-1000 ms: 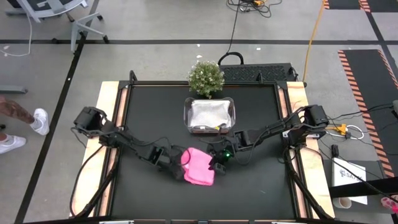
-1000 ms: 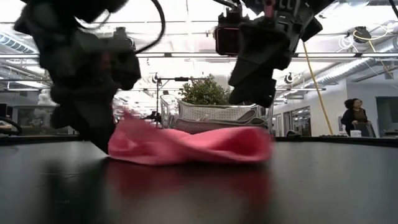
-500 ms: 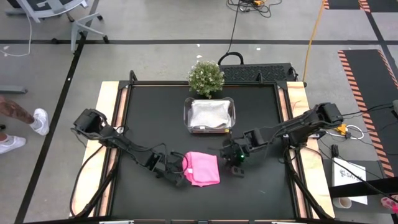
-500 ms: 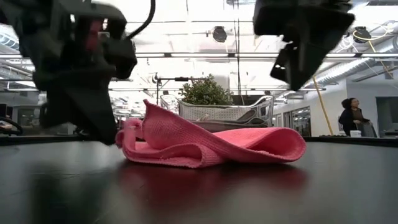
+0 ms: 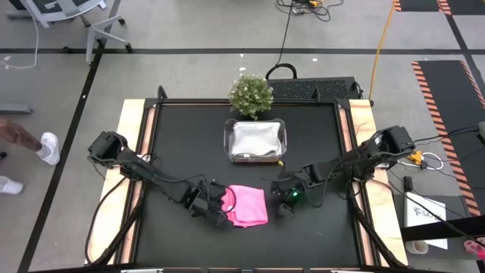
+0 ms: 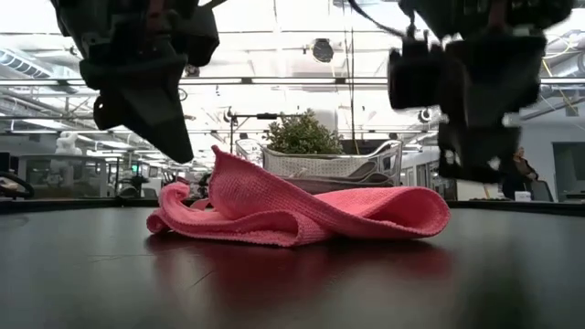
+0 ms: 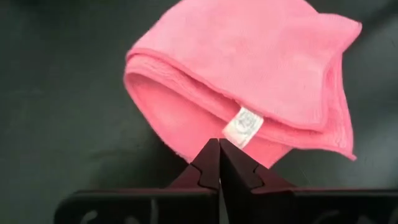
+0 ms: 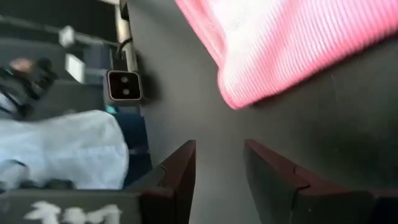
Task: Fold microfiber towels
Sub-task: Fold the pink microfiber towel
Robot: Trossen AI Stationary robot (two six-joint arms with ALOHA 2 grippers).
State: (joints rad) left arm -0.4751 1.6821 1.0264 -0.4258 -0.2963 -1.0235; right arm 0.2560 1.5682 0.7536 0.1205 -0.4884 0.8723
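Note:
A bright pink microfiber towel [image 5: 248,205] lies folded over on the black table, near the front middle, its white label [image 7: 244,124] showing. My left gripper [image 5: 218,214] is shut and empty, raised above the towel's left end [image 6: 174,196]. My right gripper [image 5: 282,205] is open and empty, just right of the towel's rounded right fold [image 6: 430,215] and above the table. A light grey towel [image 5: 256,139] lies in the clear plastic tub [image 5: 229,141]. I cannot make out the orange-yellow towel.
The tub stands behind the pink towel at mid-table, with a small potted plant [image 5: 251,92] at the far edge. Bare black table lies left, right and in front of the towel. A person [image 6: 519,169] stands in the room beyond; a person's shoes [image 5: 47,147] show left of the table.
My left gripper has risen off the pink towel's left end, which has settled a little outward on the table. My right gripper has drawn back toward the table's right edge, off the towel, and is now beside its right fold. The towel now lies folded over and still.

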